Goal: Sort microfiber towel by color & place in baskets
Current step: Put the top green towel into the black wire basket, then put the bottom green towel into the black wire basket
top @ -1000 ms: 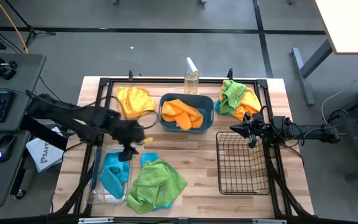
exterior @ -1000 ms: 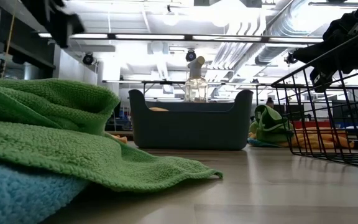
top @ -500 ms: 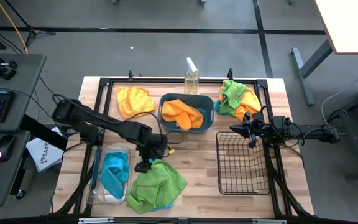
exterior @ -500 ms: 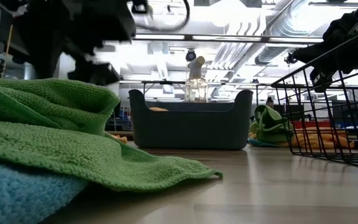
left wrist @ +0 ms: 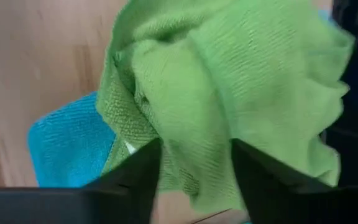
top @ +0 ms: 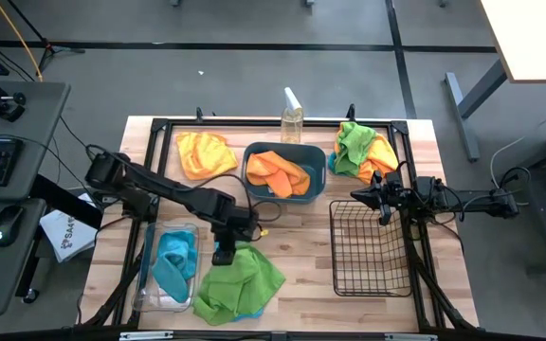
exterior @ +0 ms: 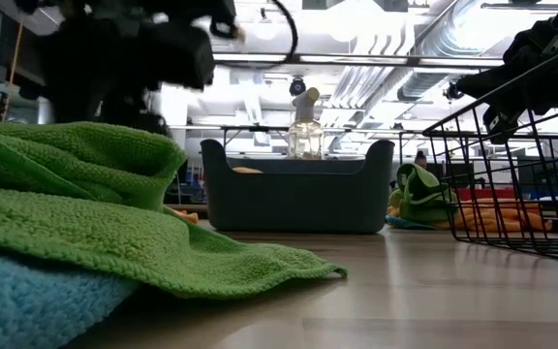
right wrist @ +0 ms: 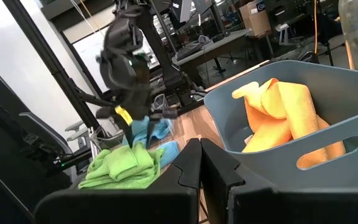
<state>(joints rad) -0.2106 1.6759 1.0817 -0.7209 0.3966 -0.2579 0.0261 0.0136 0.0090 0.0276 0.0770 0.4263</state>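
While the right gripper point(top: 359, 196) waits shut by the wire basket point(top: 370, 248), the left gripper point(top: 224, 254) moves down above the green towel point(top: 240, 281) at the table's front, jaws parted with no fold between them yet.

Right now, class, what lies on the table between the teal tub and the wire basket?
Nothing. In the high view, bare wooden table separates the teal tub from the wire basket.
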